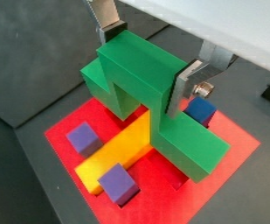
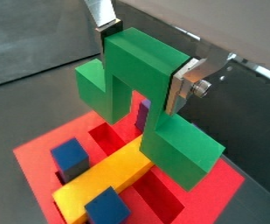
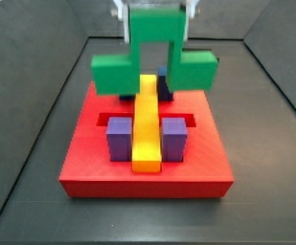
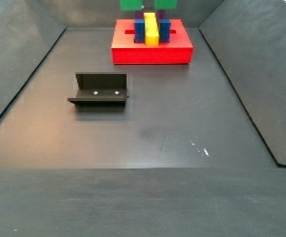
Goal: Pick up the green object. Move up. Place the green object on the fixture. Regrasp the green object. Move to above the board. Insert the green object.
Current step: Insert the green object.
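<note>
My gripper is shut on the green object, its silver fingers clamping the raised centre from both sides, as both wrist views show. The green object hangs upright over the far half of the red board. Its arch straddles the yellow bar, with one lobe on each side. The lobes hang clear above the board. In a side view the gripper sits at the picture's top edge. The fixture stands bare on the floor, well away from the board.
Two purple blocks flank the yellow bar at the board's near end. Blue blocks sit at its other end, one blue block close beside a green lobe. Dark sloping walls enclose the floor.
</note>
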Controlling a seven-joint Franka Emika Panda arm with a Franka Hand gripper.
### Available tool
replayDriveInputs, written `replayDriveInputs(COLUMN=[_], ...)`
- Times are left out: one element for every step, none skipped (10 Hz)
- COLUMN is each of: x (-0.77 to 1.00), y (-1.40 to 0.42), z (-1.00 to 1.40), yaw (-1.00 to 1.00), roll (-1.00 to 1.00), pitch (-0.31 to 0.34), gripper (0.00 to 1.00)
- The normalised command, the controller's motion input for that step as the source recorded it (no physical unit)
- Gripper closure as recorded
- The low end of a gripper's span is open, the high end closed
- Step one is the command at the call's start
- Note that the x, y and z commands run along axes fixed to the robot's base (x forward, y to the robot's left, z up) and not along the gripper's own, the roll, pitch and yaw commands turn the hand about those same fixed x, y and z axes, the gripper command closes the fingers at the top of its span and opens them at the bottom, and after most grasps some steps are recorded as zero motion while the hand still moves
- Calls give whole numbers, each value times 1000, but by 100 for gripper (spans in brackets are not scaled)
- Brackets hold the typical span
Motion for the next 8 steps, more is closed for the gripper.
replayDriveInputs(x=[211, 226, 71, 17, 0, -140, -320, -409], y=[-43, 0, 0, 0, -3, 0, 0, 3], z=[-397, -351, -314, -249, -129, -54, -34, 0], yaw=[0, 0, -129, -160, -163, -89, -157, -226], roll=[294, 257, 110, 51, 44, 33, 10, 0], pitch=[-7, 0, 10, 14, 26, 27, 33, 21], gripper=[100, 100, 100, 100, 100, 100, 100, 100])
